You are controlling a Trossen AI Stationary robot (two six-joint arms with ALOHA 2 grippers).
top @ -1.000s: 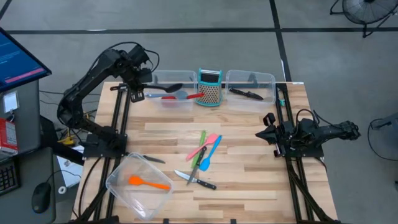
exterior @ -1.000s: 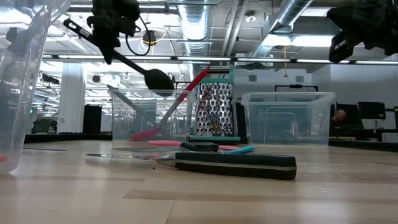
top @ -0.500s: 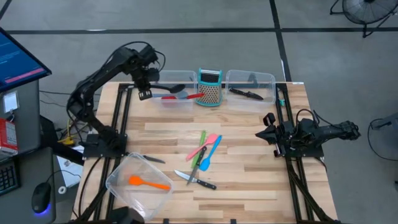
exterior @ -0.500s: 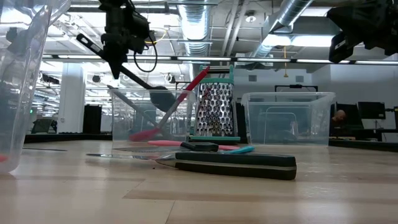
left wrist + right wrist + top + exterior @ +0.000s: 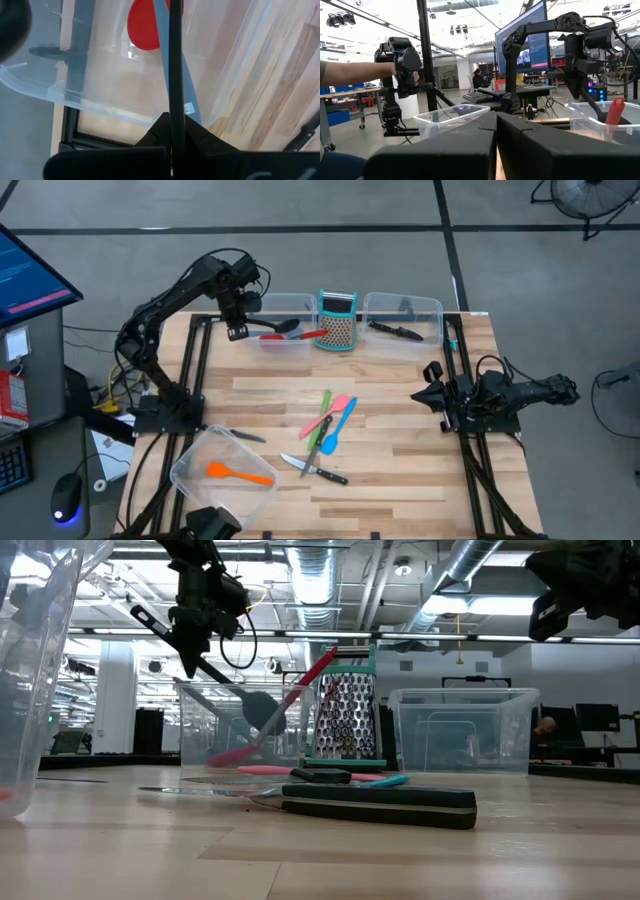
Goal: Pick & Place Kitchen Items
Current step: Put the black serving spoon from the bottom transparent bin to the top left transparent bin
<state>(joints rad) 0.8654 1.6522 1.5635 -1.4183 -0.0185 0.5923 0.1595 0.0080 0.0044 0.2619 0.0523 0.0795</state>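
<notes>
At the tabletop's (image 5: 400, 470) near edge, toward the left corner, a clear tub (image 5: 226, 476) lies tilted with a small orange spatula (image 5: 238, 474) inside, its soft plastic blade flat. Just beyond, around the middle, a black-handled knife (image 5: 318, 471) lies with its steel blade pointing left, close to a loose cluster of slim green (image 5: 320, 430), pink (image 5: 328, 415) and blue (image 5: 339, 426) spatulas, all matte plastic. At the right edge the right gripper (image 5: 432, 387) is held high with its fingers clenched on nothing. At the far edge stand two clear, thin-walled tubs: the right one (image 5: 425, 307) holds a black-handled knife (image 5: 395, 330), and between them stands the teal-framed perforated metal grater (image 5: 338, 320). The left gripper (image 5: 238, 330) hangs above the left tub's (image 5: 268, 304) left end, grasping the thin handle of a black spoon (image 5: 274, 327); its oval bowl dips inside the tub, beside a red spoon (image 5: 300, 336) leaning against the wall.
</notes>
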